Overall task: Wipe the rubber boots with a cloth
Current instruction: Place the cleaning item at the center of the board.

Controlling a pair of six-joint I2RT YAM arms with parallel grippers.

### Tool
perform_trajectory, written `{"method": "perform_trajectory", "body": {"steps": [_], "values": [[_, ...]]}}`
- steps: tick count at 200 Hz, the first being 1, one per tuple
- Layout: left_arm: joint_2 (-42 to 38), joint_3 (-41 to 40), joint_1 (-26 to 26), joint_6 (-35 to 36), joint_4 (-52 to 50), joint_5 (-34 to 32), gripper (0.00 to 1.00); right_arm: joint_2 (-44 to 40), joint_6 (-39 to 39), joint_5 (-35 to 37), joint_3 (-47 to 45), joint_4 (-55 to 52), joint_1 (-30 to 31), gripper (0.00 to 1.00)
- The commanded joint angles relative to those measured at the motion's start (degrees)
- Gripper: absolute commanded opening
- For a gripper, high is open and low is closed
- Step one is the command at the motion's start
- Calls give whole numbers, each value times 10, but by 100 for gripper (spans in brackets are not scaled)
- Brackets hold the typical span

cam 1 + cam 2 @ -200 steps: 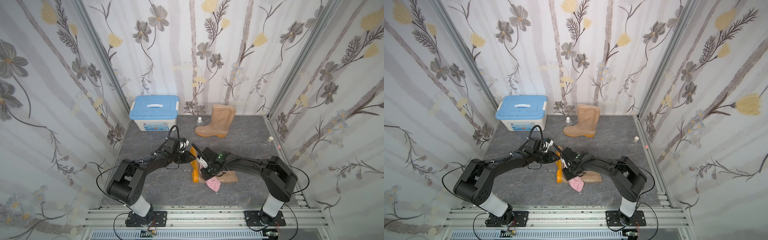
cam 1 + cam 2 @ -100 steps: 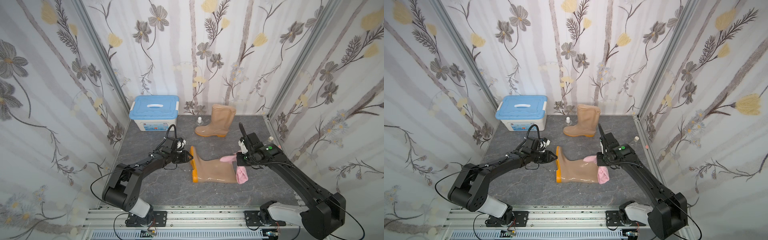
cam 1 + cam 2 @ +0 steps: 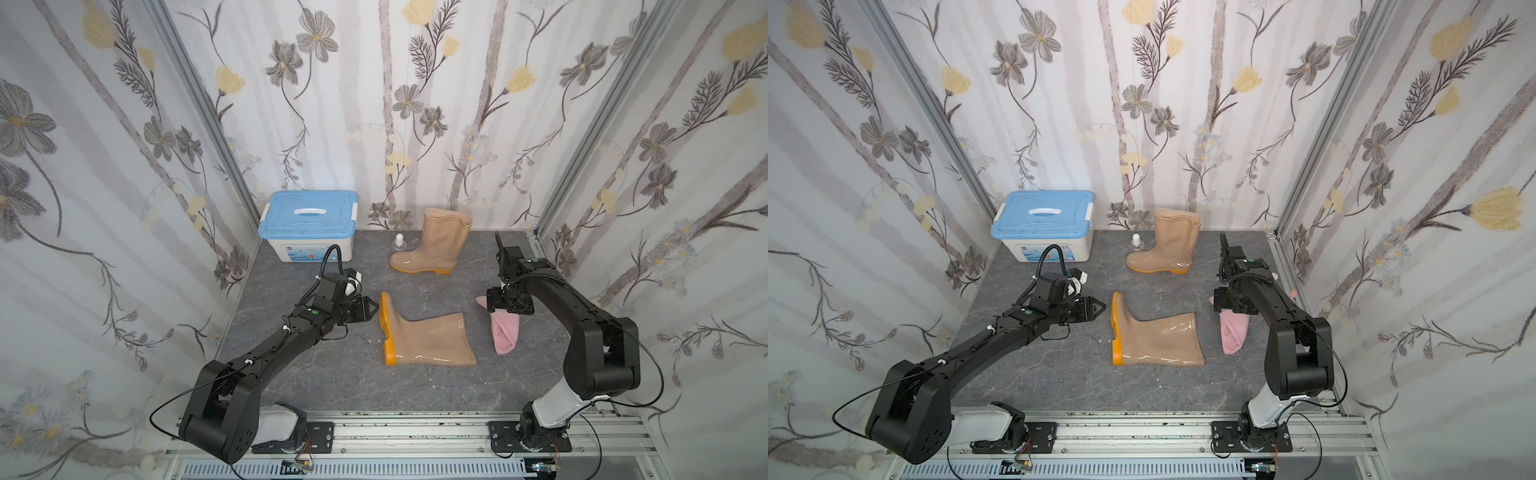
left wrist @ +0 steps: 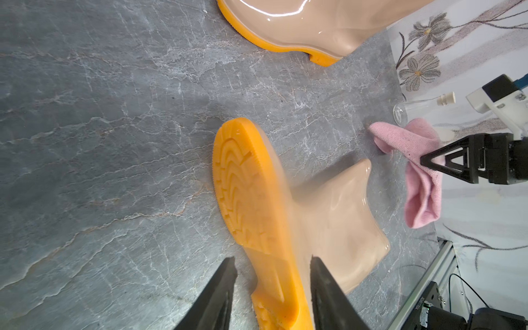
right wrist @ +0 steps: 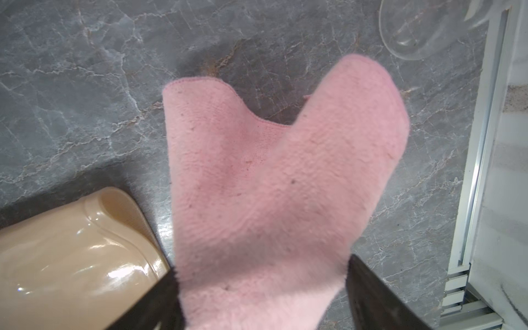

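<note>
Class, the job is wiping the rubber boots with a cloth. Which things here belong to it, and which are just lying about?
Belongs to the job: lying boot, standing boot, pink cloth.
Just lying about: blue-lidded box, small white-capped bottle, clear glass flask.

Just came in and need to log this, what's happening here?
Nothing is being wiped right now. The right gripper, jaws wide, is over a pink cloth beside the open top of a boot lying on its side. The left gripper, open, sits close to that boot's orange sole. The other boot stands upright at the back.
</note>
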Motion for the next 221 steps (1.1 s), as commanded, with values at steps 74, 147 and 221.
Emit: {"method": "perform_trajectory", "body": {"steps": [74, 147, 221], "values": [[14, 7, 0, -6, 17, 12, 46, -149, -17, 33, 83, -116, -16, 95], [32, 47, -56, -28, 30, 6, 47, -56, -10, -6, -25, -72, -63, 95], [285, 215, -271, -135, 203, 1, 47, -28, -11, -51, -43, -16, -107, 96]]}}
